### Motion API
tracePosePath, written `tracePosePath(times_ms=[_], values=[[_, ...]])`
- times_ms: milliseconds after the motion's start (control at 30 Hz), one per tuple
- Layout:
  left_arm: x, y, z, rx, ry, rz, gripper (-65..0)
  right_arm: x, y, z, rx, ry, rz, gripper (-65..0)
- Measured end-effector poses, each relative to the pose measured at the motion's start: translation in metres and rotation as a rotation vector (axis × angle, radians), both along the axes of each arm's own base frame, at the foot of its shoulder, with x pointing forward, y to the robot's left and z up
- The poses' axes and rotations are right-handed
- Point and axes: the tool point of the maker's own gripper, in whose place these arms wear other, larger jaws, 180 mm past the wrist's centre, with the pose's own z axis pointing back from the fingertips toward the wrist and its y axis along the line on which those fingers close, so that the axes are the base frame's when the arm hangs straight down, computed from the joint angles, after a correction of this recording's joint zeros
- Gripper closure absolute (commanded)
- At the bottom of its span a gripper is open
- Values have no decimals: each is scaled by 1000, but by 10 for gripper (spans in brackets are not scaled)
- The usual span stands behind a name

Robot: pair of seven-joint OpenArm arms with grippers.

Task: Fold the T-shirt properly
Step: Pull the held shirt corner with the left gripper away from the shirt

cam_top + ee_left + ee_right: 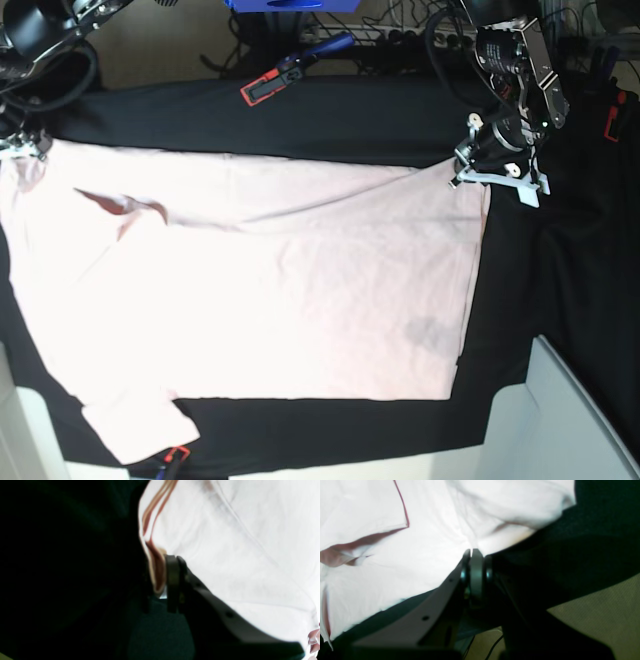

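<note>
Base view: T-shirt (330,300) spreads centre to lower left, below both tools. Left tool (480,172), upper right, pinches its near corner; right tool (22,150), upper left, is clenched on other corner. Long edge runs between; next move probably opens left tool.

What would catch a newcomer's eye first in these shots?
Most striking is the pale pink T-shirt, spread wide across the black cloth in the base view. Next come the two grippers at its upper corners: the left one at that view's right, the right one at its left.
</note>
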Motion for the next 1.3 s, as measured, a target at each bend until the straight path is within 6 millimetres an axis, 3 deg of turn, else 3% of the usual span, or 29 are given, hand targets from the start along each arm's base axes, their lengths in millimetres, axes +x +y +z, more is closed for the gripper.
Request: tracePosePath(times_ms=[133, 333, 533, 1000, 1300], values=[[-4, 2, 0, -5, -2, 9, -97, 0, 0, 0, 0, 0, 0, -3], [-23, 25, -1, 10, 13, 80, -97, 0, 0, 0, -1, 0, -1, -3], [-39, 29, 1, 35, 30, 73, -97, -2, 0, 0, -1, 3, -1, -3], [-50, 38, 20, 106, 21, 49, -96, -19, -1, -5, -4, 35, 2, -3], [-60, 38, 16, 106, 44, 47, -96, -18, -12, 0, -27, 33, 2, -3]])
